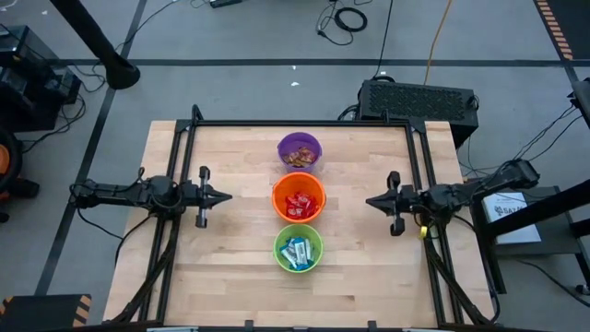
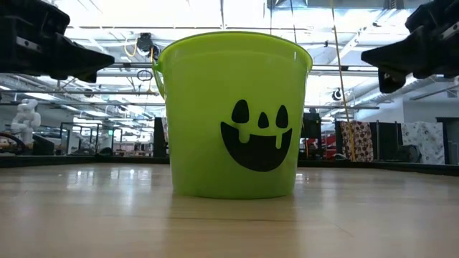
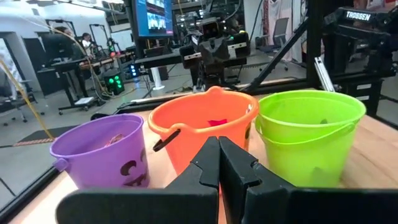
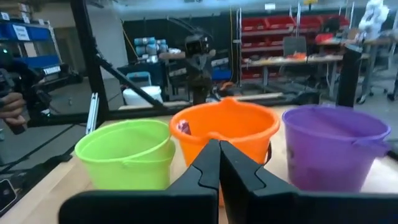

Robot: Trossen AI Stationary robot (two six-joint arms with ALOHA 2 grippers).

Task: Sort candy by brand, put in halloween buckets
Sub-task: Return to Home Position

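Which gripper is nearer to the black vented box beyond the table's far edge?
Right. The right gripper is on the same side of the orange bucket as the black vented box; the left gripper is on the bucket's other side, farther off.

blocked: buckets [image 1: 276,197] in centre row | free: bare table [image 1: 230,249] either side

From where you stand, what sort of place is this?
Probably a robotics lab or workshop: shelves of red plastic storage bins, a large lit screen, and loose black cables on the grey floor around the wooden worktable.
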